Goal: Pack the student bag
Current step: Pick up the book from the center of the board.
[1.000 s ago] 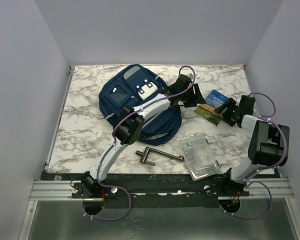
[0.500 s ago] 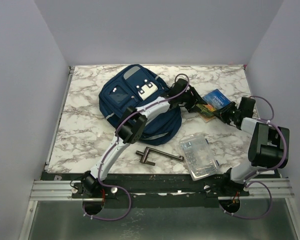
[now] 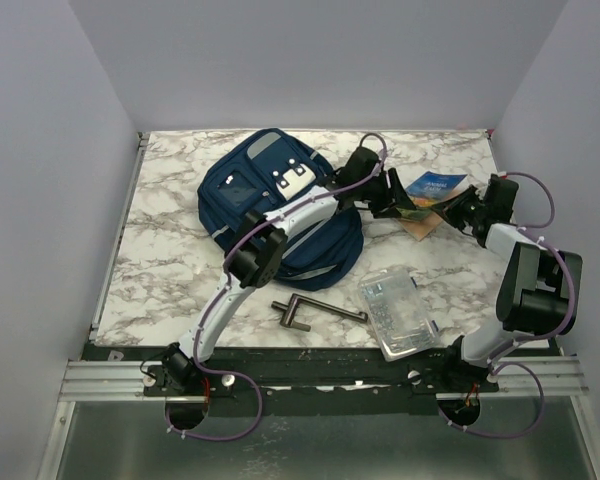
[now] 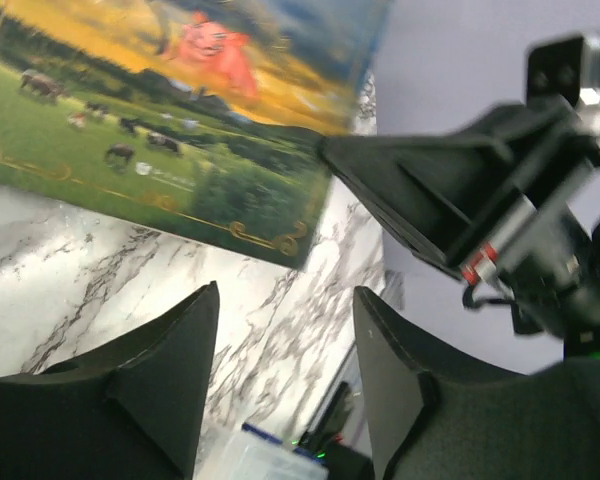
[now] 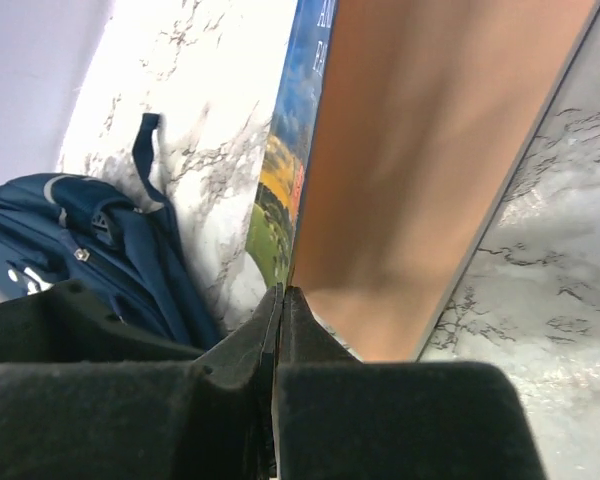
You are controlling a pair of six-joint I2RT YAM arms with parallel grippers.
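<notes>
Grip status for you: right gripper (image 5: pixel 279 300) has its jaws pressed tight together, pinching the thin edge of the book's front cover. It's a slim one w/ a blue and yellow landscape front and a plain orange-brown inside. From that wrist cam the book rises straight up and away from the fingertips, front cover facing left, inside showing on the right. In the top view it lies on the table (image 3: pixel 170 260) with only its front cover lifted.

Left gripper (image 4: pixel 287 295) is part open w/ nothing between the jaws, only marble below. The book is just ahead of its fingers (image 4: pixel 150 390), up and to the left in its wrist cam, pasture-and-cattle cover facing it. The right gripper comes in from ahead-right of it and meets the book at the cover's near corner. The two grippers are near each other but not touching.

Student bag (image 3: pixel 270 200) lies flat on the table behind the left gripper, and that arm reaches across the bag's near-right part. From the right gripper it's past the book, off to the fingers' left, w/ a strap loop lying on the marble beside it. Can't tell if any zip is open.

Clear case (image 3: pixel 400 312) and metal tool (image 3: pixel 315 312) lie well back from both grippers, toward the arm bases, side by side but apart.
</notes>
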